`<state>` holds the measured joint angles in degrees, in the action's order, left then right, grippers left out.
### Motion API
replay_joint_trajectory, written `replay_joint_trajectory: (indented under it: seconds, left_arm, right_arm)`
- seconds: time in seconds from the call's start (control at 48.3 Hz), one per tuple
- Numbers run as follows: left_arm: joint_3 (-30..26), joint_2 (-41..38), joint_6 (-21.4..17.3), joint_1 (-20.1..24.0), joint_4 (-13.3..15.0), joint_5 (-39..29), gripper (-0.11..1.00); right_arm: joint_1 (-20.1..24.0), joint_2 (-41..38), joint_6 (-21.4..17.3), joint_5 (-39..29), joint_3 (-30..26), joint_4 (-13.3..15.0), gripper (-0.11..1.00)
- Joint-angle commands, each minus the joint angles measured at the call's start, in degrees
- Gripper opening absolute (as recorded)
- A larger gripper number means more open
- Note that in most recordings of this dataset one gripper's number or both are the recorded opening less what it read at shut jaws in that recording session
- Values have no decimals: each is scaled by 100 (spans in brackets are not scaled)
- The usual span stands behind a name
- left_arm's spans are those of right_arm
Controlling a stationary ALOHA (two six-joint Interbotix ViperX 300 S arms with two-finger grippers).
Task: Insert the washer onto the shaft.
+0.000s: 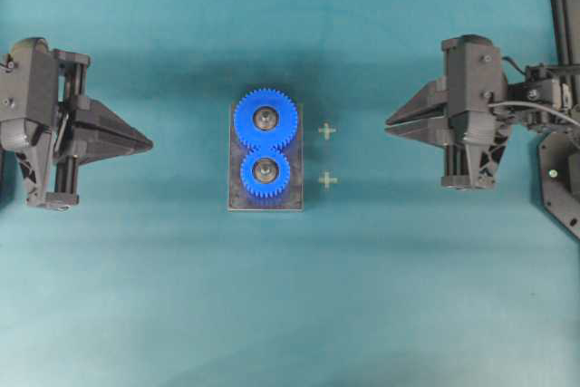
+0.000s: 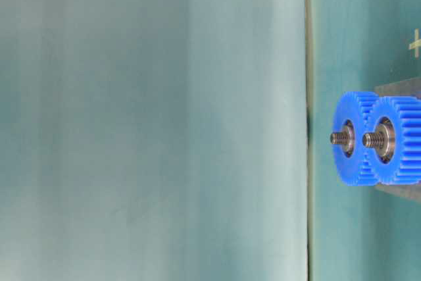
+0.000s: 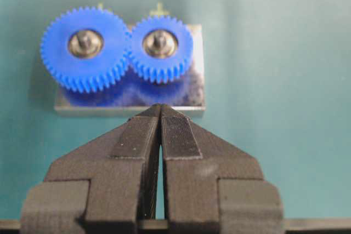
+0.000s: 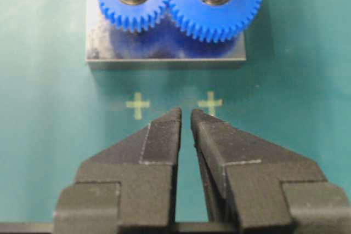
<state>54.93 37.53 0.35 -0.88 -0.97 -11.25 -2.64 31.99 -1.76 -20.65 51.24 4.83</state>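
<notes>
Two meshed blue gears, a larger one (image 1: pixel 265 129) and a smaller one (image 1: pixel 265 183), sit on a small metal plate (image 1: pixel 236 201) at the table's middle. A threaded shaft (image 2: pixel 339 137) sticks up through each gear, ringed by grey metal. No loose washer shows in any view. My left gripper (image 1: pixel 149 144) is shut and empty, left of the plate, tips pointing at it (image 3: pixel 160 106). My right gripper (image 1: pixel 388 121) is right of the plate, empty, its jaws nearly together with a thin slit between the tips (image 4: pixel 186 112).
Two pale plus marks (image 1: pixel 327 130) (image 1: pixel 328 180) lie on the teal table between the plate and my right gripper. A black frame (image 1: pixel 562 6) runs along the far right edge.
</notes>
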Motion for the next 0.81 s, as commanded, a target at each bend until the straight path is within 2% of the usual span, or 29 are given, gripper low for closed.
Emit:
replay_joint_trajectory:
  seconds: [0.0,0.186,0.414,0.787]
  left_arm:
    - [-62,35,9,-9,-9,62,1]
    - [-35,35,0,-9,-9,62,1]
    - [-53,44,0,-9,-18,62,1]
    - [-62,44,0,-9,-18,79,1]
  right_arm:
    - [-18,105,-26,62,-26,-18,21]
    - [-53,149,-35,70,18,-9,21]
    - [-360,141,-185,88,53,0,21]
    - [-396,229,-211,185,176,-18,19]
